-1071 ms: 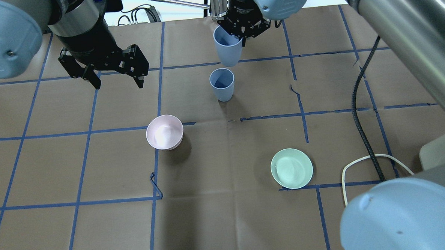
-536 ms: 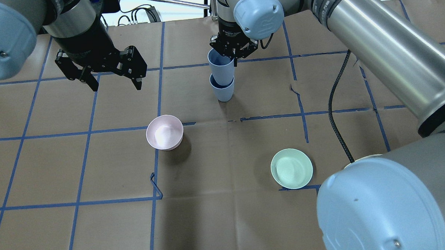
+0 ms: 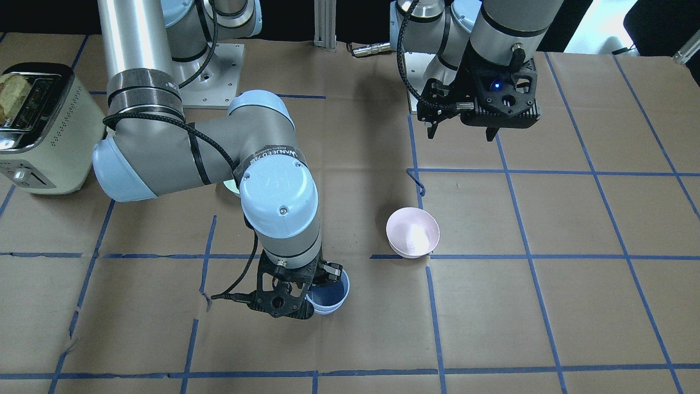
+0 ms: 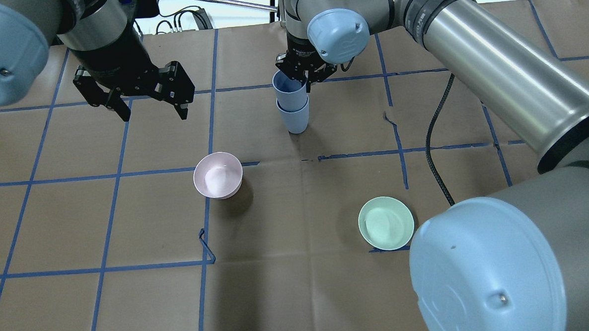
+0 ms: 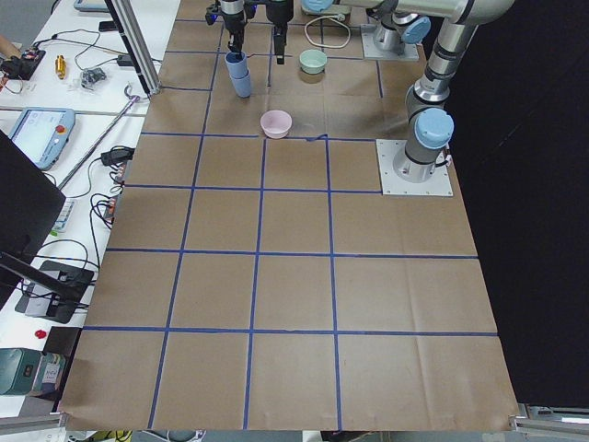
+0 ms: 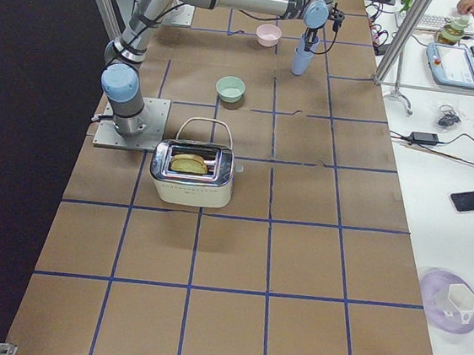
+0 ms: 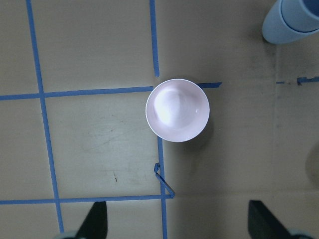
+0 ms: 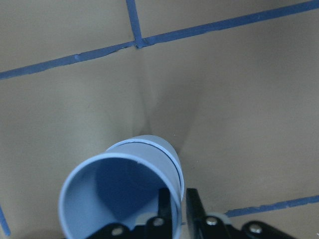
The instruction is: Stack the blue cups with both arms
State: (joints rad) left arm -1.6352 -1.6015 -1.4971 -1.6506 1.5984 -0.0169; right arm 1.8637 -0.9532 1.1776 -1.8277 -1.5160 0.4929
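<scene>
Two pale blue cups stand nested on the far middle of the table: the upper cup [image 4: 290,92] sits inside the lower cup [image 4: 295,120]. My right gripper [image 4: 300,77] is opening on the upper cup's rim, one finger inside and one outside, as the right wrist view [image 8: 174,206] shows over the cup's dark blue inside [image 8: 117,191]. The front view shows the stack [image 3: 330,299] beside that gripper [image 3: 316,284]. My left gripper [image 4: 155,113] hangs open and empty above the table, well to the left of the cups; it also shows in the front view [image 3: 461,135].
A pink bowl [image 4: 218,175] sits below the left gripper's camera [image 7: 177,110]. A mint-green bowl [image 4: 386,222] sits nearer the robot on the right. A cream toaster [image 3: 38,128] stands at the robot's right. A black cable [image 4: 437,144] trails from the right arm.
My right gripper has come down with its blue cup, from above the standing cup to deep inside it. The left gripper has barely moved.
</scene>
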